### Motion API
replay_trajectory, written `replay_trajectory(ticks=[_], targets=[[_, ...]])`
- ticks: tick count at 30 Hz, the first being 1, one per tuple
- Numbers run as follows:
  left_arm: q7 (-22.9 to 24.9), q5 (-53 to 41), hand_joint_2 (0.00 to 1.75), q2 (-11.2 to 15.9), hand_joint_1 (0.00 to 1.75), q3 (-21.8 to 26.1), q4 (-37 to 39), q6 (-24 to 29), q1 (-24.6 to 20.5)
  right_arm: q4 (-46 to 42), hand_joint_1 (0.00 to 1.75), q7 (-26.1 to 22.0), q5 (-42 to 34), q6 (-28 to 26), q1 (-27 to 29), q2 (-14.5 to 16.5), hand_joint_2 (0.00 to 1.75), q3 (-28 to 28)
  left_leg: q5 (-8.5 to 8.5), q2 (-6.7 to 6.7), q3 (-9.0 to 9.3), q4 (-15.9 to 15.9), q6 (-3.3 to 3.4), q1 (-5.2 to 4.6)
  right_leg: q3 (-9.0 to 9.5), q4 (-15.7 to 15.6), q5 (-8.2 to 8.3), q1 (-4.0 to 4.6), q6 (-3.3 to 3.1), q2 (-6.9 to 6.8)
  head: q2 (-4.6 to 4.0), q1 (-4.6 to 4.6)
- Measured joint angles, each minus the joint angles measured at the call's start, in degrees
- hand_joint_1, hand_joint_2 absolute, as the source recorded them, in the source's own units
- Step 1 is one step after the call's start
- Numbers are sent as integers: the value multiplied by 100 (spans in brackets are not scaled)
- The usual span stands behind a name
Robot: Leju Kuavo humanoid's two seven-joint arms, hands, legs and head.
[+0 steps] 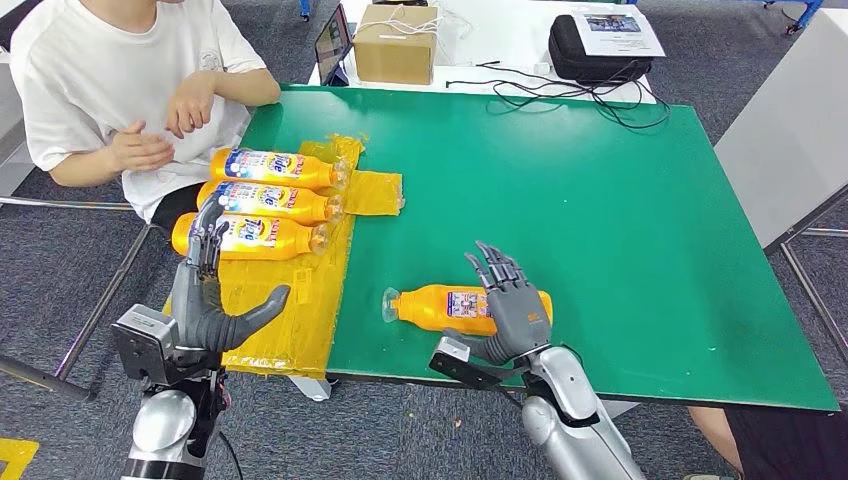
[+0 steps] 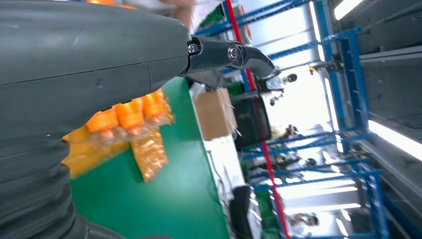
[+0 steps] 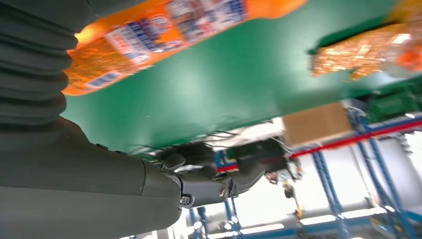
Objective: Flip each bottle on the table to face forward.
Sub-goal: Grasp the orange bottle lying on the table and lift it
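One orange bottle (image 1: 440, 303) lies on its side on the green table (image 1: 600, 200) near the front edge, cap to the left, label facing up; it also appears in the right wrist view (image 3: 169, 25). My right hand (image 1: 508, 300) hovers at its base end with fingers spread and holds nothing. Three more orange bottles (image 1: 270, 167) (image 1: 270, 201) (image 1: 262, 237) lie side by side on a yellow mat (image 1: 280, 310) at the left, caps to the right. My left hand (image 1: 208, 300) is raised beside the nearest one, fingers apart, empty.
A person in a white shirt (image 1: 120, 80) sits at the table's far left corner, hands near the bottles. A cardboard box (image 1: 396, 43), a tablet (image 1: 332, 45), a black case (image 1: 590, 50) and cables (image 1: 560, 90) lie beyond the far edge.
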Motion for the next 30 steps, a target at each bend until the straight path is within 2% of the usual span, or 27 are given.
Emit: replay_trajectory(ticks=[4,8,18,21,25,26,29,30], targets=[[-33,-228,175,-14,0,-24,-42,22,69,19,0,96,136,122,-18,-72,175,-13,0,0,0,0,0,0,0,0,0,0,0,0,0,-1],[-60,-852,175,-153,0,-403,-16,-22,360,614,0,295,226,586,-270,-252,175,-31,1,-1,-1,-1,2,-1,2,-1,1,-3,1,-1,0,0],[197,-762,175,-226,0,-607,232,-15,330,1353,0,279,-19,759,-564,-235,175,-62,1,-1,2,-1,1,1,2,0,1,2,1,1,0,-2],[290,-745,175,-226,0,-597,275,-18,327,1551,0,514,92,854,-709,-216,175,-62,1,-1,4,-1,2,2,5,-1,1,2,1,1,0,-1],[408,-764,175,-226,0,-574,282,-23,351,1787,0,1128,588,920,-960,-167,175,17,3,-1,9,-1,4,1,12,-1,3,0,1,1,0,-1],[436,-779,175,-226,0,-571,282,-25,359,1843,12,1256,672,969,-1029,-144,175,43,5,0,9,-1,5,1,12,-1,4,0,2,0,0,-1],[556,-710,175,-226,0,-561,282,-132,382,2030,143,1444,716,1246,-1227,-70,175,80,8,0,11,-1,9,0,15,-1,5,0,4,0,0,0],[634,-597,175,-226,0,-556,282,-232,391,2121,175,1506,723,1363,-1306,-45,175,102,8,0,12,-1,9,0,17,-1,5,0,4,0,0,0]])
